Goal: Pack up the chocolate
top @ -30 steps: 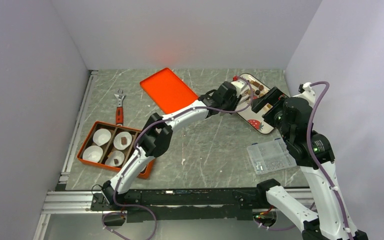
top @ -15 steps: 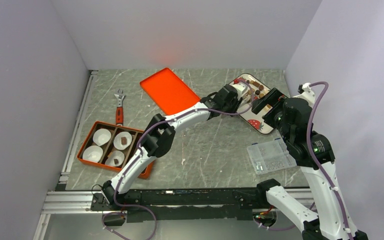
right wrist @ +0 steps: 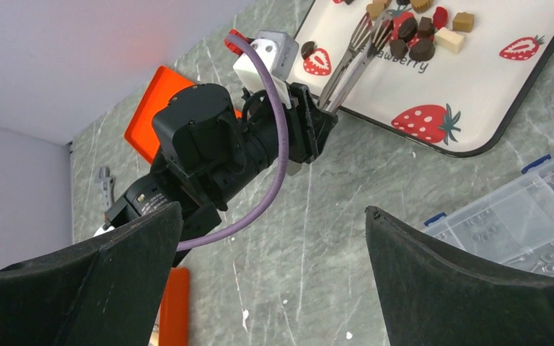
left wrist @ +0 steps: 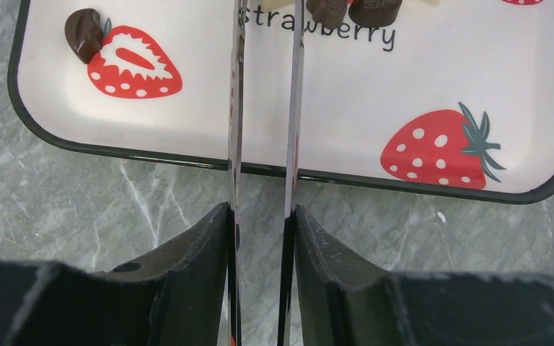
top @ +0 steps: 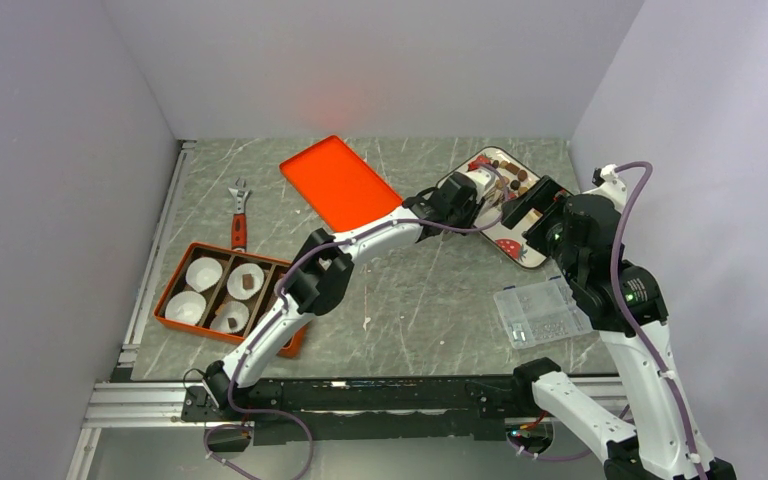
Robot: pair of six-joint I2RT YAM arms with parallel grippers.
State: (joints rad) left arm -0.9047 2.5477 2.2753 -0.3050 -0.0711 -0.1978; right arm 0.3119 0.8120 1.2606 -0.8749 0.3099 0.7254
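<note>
Top external view: pale walls point(top: 60, 200) close in a grey marbled table point(top: 420, 290) on three sides. Its middle and near part lie bare, and the things sit toward the edges. The left arm point(top: 360, 238) reaches diagonally across to the far right corner. There the right arm point(top: 600, 270) stands bent beside it, so the two crowd the strawberry tray point(top: 508, 247) near the right wall. An orange lid point(top: 338, 182) lies at the back, and an orange box point(top: 222, 297) of paper cups point(top: 203, 272) sits by the left edge. A clear parts box point(top: 543, 312) is near right and a wrench point(top: 239, 212) is at far left. The right wrist view shows the right tool point(right wrist: 268, 213) spread wide with nothing in it, well above the table. The left tool point(left wrist: 261, 213) is clamped on metal tongs point(right wrist: 355, 49), whose tips reach among the chocolate point(right wrist: 412, 40) heaped at the tray's far end. Whether they pinch a piece I cannot tell. The left wrist view shows the blades running narrow and parallel over the tray's near rim, with one dark piece alone at a corner strawberry. From above, two cups in the box hold brown pieces.
</note>
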